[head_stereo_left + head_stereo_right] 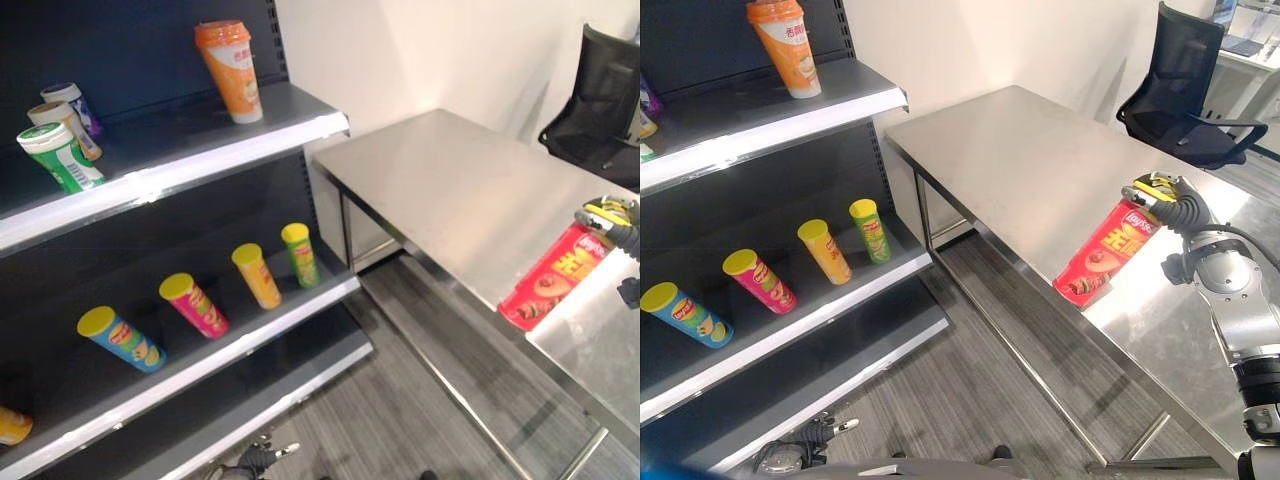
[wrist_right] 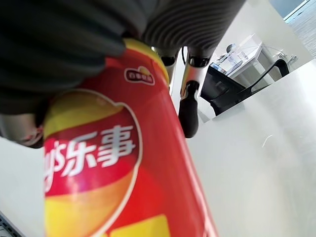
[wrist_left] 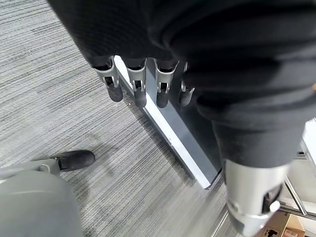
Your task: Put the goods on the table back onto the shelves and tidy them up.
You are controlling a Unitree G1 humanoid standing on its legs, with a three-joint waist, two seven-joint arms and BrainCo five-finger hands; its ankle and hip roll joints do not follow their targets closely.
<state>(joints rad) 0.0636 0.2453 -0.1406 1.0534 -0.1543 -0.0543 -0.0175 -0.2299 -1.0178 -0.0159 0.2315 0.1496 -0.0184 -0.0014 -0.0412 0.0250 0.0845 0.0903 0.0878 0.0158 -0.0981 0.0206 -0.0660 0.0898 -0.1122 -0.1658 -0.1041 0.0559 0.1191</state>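
A red chip can [image 1: 1105, 250] leans on the steel table [image 1: 1020, 160], its lower end by the table's front edge. My right hand [image 1: 1175, 205] is shut on the can's yellow-rimmed top; in the right wrist view the can [image 2: 123, 187] fills the palm and a finger [image 2: 189, 106] curls past it. My left hand [image 1: 255, 458] hangs low by the floor in front of the bottom shelf, its fingers [image 3: 136, 89] relaxed and holding nothing. The middle shelf [image 1: 250, 335] carries blue [image 1: 120, 338], pink [image 1: 193, 303], orange [image 1: 257, 274] and green [image 1: 299, 254] chip cans, all standing.
The upper shelf [image 1: 200, 155] holds an orange cup [image 1: 228, 70] and, at its left, a green cup [image 1: 60, 155] with other cups behind it. A black office chair [image 1: 1185, 85] stands beyond the table's far corner. Grey carpet lies between the shelves and the table.
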